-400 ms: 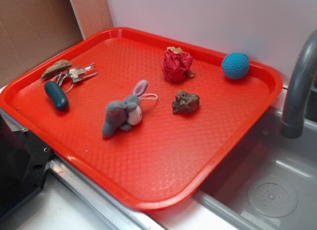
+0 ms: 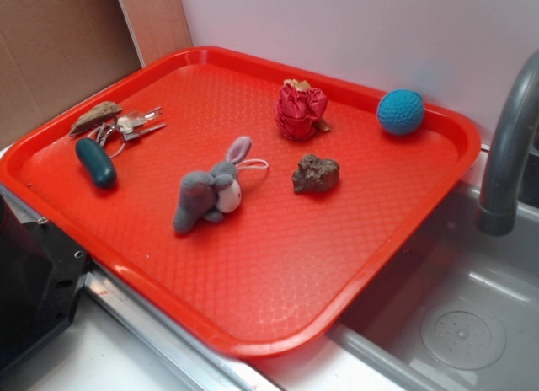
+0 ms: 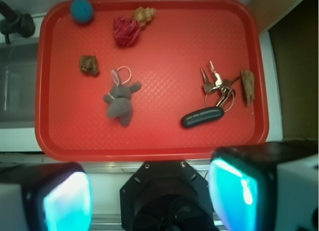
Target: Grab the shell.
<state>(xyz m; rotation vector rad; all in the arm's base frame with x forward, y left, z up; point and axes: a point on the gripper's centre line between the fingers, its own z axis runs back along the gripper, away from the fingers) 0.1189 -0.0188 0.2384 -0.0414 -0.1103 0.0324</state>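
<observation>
Shell (image 3: 144,14) lying on red tray (image 3: 154,136), touching the red crumpled ball (image 3: 125,31) on its far side. Gripper (image 3: 149,197) above tray's near edge, fingers (image 3: 67,201) spread apart, empty.

Between the earlier exterior picture and this one almost nothing shifted. The one visible difference lay in the dark brown lumpy rock (image 2: 316,174) near the middle of the red plastic tray (image 2: 278,311): its outline read slightly differently, a little more upright and compact, though the change was too slight to tell whether the rock itself had turned or only the picture varied.
</observation>
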